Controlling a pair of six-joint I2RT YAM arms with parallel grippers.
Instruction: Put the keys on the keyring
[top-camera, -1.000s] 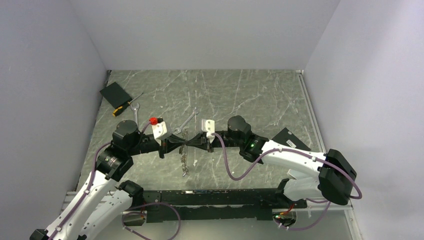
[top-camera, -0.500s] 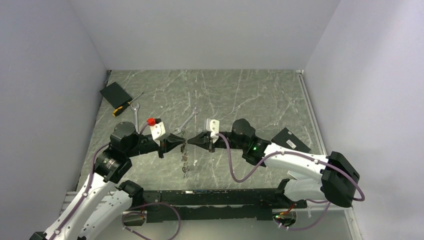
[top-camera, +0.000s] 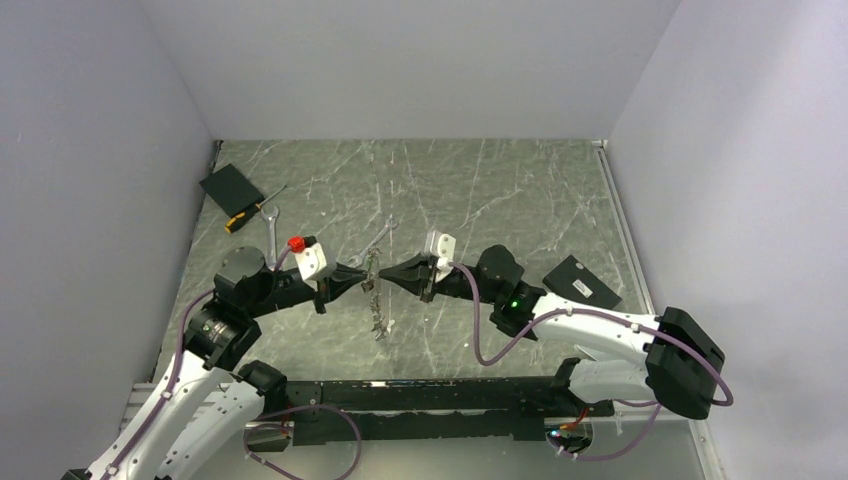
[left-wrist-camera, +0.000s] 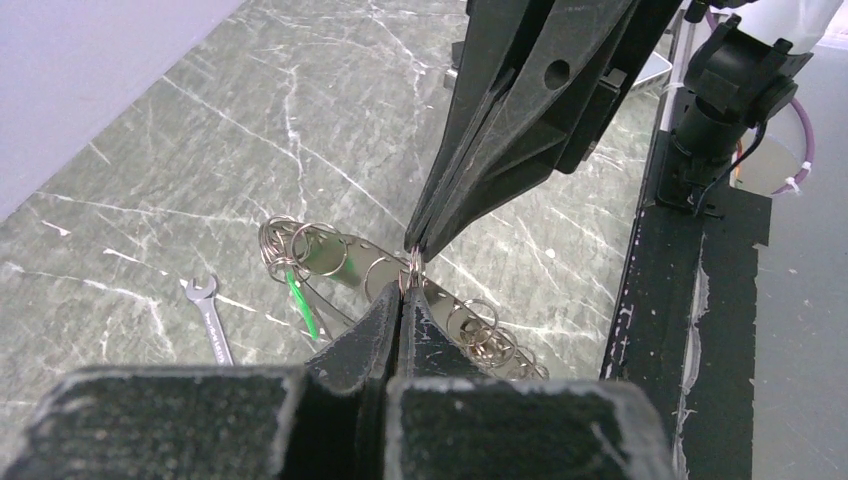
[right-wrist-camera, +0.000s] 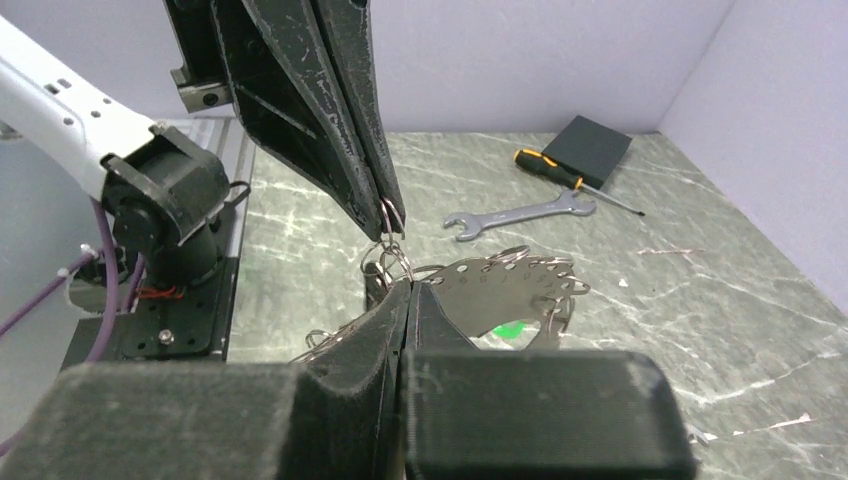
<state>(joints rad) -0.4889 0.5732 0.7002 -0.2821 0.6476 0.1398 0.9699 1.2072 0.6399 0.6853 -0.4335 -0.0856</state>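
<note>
Above the middle of the table my left gripper and right gripper meet tip to tip. Each is shut on a small wire ring of the keyring, a silvery bunch that dangles below them. In the left wrist view the left gripper pinches a ring just under the right gripper's fingers. The keyring shows there as a curved perforated strip with several rings. A key with a green head hangs on it. In the right wrist view the right gripper holds the keyring by a ring.
Two silver spanners lie on the marble table. A yellow-handled screwdriver and a black box sit at the back left. Another black box lies right. A black rail runs along the near edge.
Both grippers stay shut and joined. The meeting point has shifted slightly away, the right wrist has drawn back to the right, and the dangling bunch has swung right.
</note>
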